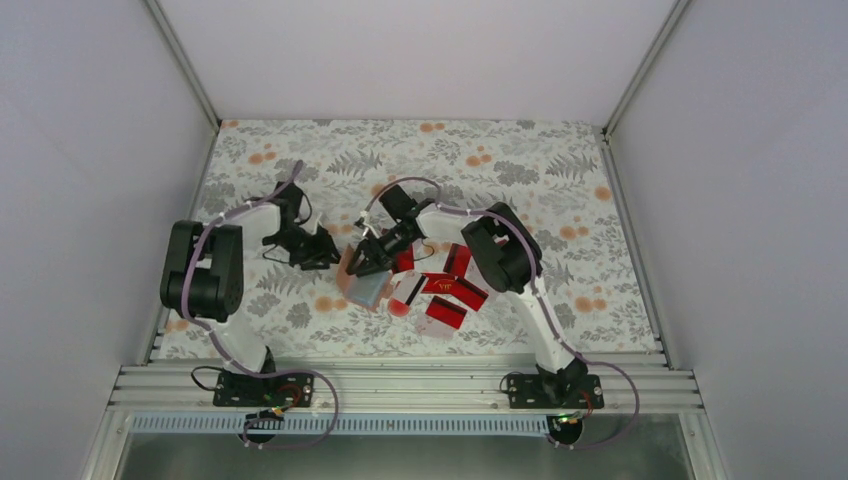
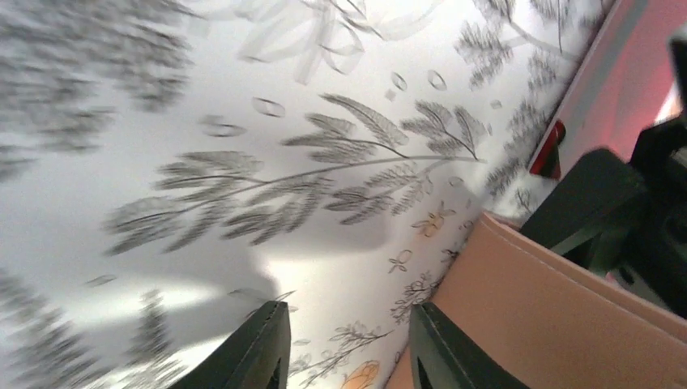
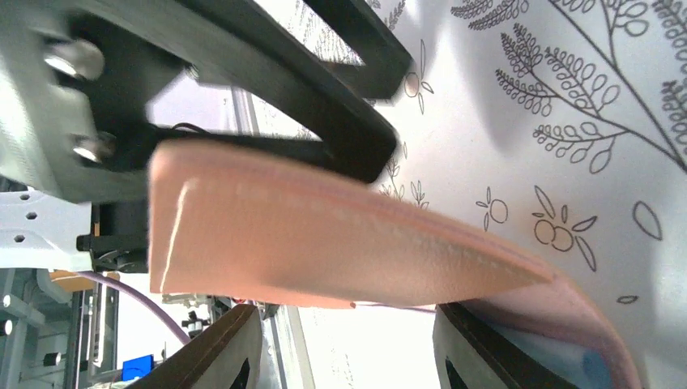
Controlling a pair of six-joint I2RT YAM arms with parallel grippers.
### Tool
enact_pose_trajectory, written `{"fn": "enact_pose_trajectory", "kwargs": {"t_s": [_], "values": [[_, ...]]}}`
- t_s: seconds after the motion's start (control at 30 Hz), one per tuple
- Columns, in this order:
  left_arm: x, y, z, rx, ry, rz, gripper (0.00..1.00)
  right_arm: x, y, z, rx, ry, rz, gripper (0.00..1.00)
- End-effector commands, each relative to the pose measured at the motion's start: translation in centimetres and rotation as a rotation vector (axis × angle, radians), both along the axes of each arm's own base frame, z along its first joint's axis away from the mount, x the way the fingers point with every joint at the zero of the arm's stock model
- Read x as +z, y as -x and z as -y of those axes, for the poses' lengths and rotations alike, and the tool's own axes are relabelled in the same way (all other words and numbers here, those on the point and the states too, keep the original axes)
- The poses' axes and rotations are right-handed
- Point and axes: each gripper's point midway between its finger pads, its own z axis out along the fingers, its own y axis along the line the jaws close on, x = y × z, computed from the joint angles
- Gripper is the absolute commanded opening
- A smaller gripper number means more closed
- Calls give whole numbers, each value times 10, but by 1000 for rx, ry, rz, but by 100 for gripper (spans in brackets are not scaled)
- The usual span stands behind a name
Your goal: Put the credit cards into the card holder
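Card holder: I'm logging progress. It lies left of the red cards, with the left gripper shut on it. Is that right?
Not quite. The card holder lies left of the red cards, but the left gripper is open, not shut on it. The left wrist view shows only tablecloth between its fingers, the holder beside one.

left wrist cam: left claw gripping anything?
No, the left claw is open, only floral tablecloth between its fingers; the card holder sits beside it.
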Motion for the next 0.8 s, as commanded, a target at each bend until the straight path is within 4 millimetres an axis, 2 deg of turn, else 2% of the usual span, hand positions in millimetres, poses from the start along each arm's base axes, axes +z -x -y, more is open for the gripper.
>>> {"fn": "enact_pose_trajectory", "kwargs": {"t_s": [0.0,0.07,0.17,0.3,0.4,0.6,0.67,0.77], "values": [[33,-21,-26,44,-127,121,44,-36,4,6,3,117,-12,55],[50,-27,-33,61,-165,179,49,-46,5,9,-2,155,-26,55],[76,-32,-40,81,-203,272,50,-60,4,13,-13,217,-49,55],[103,-26,-26,52,-107,372,44,-66,3,15,-25,263,-61,55],[100,-11,-12,10,-16,371,41,-65,-1,15,-35,284,-57,55],[64,19,11,27,142,222,33,-62,-3,15,-43,296,-48,55],[59,20,14,36,160,211,32,-63,-3,16,-45,301,-48,56],[63,14,14,37,158,226,31,-63,-3,17,-47,308,-46,56]]}}
